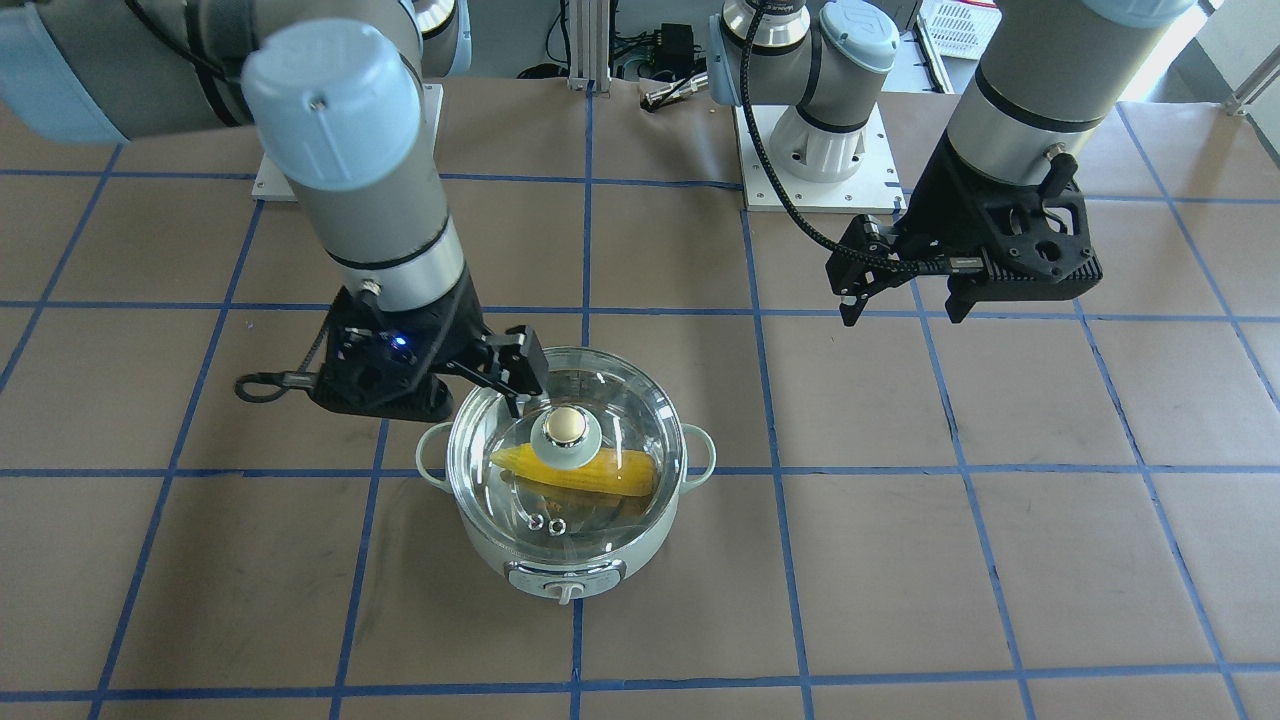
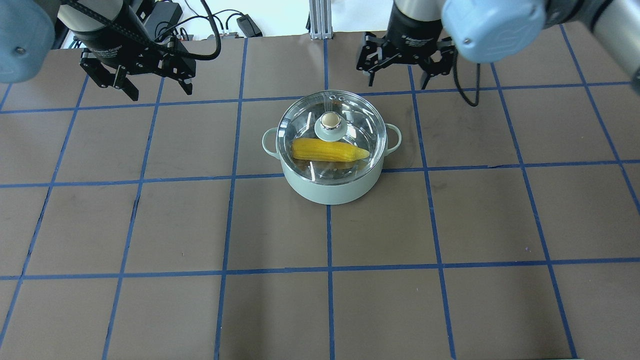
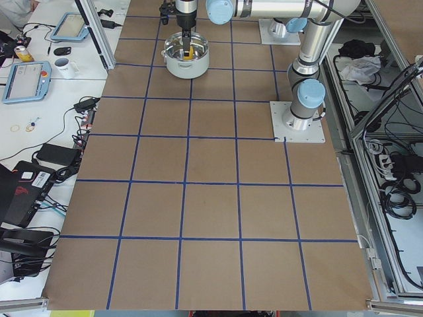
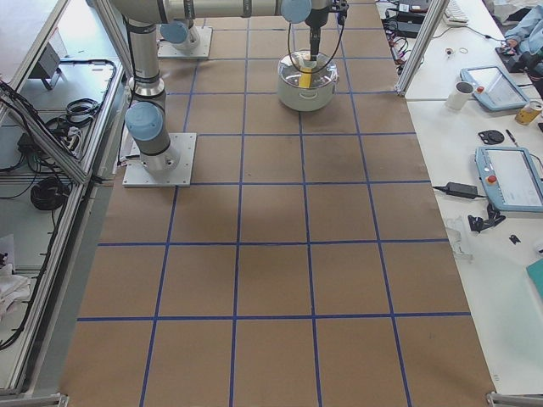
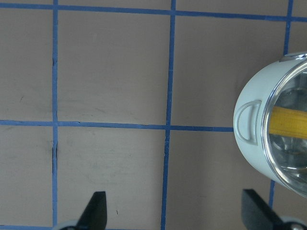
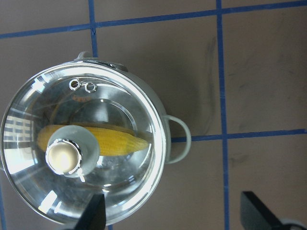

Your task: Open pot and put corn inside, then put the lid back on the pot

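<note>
The pale mint pot (image 2: 330,192) stands mid-table with the clear glass lid (image 2: 350,115) seated on it, gold knob up. The yellow corn (image 2: 327,150) lies inside, seen through the glass. My right gripper (image 2: 399,75) is open and empty, just behind and above the pot; its wrist view looks down on the lid (image 6: 120,115) and corn (image 6: 120,141). My left gripper (image 2: 160,90) is open and empty, well to the pot's left; its wrist view shows the pot (image 5: 249,129) at the right edge.
The table is brown paper with a blue tape grid (image 2: 230,175). The arm bases (image 1: 815,150) stand at the robot's edge. Side benches hold tablets (image 4: 509,174), a mug (image 4: 462,93) and cables.
</note>
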Controlling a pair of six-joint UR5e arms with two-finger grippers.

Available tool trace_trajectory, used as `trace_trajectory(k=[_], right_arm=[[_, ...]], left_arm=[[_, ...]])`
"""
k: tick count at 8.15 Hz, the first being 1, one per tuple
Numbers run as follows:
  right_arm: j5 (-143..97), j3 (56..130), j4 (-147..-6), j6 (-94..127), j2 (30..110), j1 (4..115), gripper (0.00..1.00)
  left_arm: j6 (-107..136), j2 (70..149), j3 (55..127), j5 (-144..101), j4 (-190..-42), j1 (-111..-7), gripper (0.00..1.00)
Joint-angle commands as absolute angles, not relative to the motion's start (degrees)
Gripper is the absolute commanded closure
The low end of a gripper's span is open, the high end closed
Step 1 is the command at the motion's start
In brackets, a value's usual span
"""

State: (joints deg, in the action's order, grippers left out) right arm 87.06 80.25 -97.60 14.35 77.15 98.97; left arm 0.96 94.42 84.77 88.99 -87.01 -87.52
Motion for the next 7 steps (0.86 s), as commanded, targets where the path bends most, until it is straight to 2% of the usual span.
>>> trace_trajectory(k=[1,7], right_arm=[[91.2,81.12,-89.67,-5.47,86.37,93.35,0.0],[90.79,81.91,-87.98,-9.58,87.98,92.73,0.0]], left_arm=[[0.97,94.48,84.55,88.34,-86.84,-87.54,0.0],[1.06,94.66,83.94,90.53,-87.01,-87.27,0.0]])
